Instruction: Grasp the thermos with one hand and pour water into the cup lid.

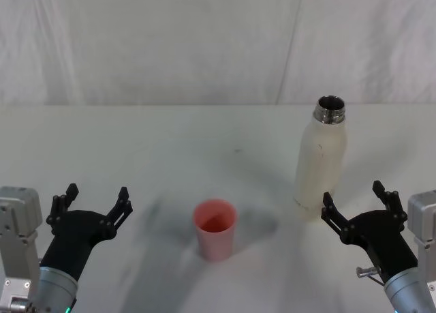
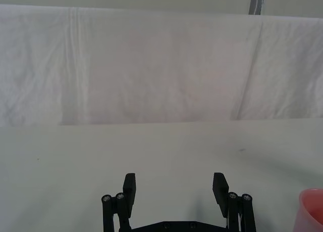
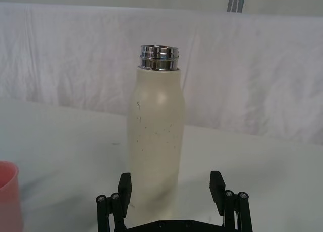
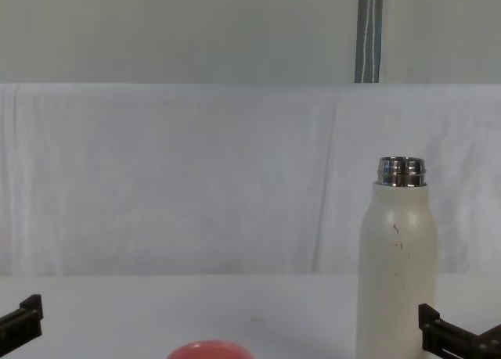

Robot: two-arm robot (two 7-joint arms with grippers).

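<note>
Right end effector (image 1: 355, 202): wide open and empty, low over the worktop just in front of the thermos, its two fingers lined up with the bottle's lower body but not touching it.
Left end effector (image 1: 95, 200): also spread wide and empty, on the far side of the cup lid from the thermos, well apart from both; it looks idle.
Thermos (image 1: 321, 159): upright on the worktop (image 1: 170, 142), cream body with small dark scuffs, steel neck uncapped and open at the top.
Cup lid (image 1: 216, 228): salmon-pink, mouth up, standing near the thermos on its left and a little closer to the robot; apart from the bottle.
Step in hand: approach for the grasp; nothing is held yet.
Risk, tipping: the bottle is tall on a narrow base, so a fingertip catching it off-centre would probably push it over, and with no cap it would spill.
Risk, grip height: a hold at the very base would likely leave it top-heavy and free to swing during the tilt.
Risk, pour: the lid is small and light; a fast tilt could overshoot its rim or knock it.
Water level: hidden inside the neck, so how far a tilt is needed cannot be told.
</note>
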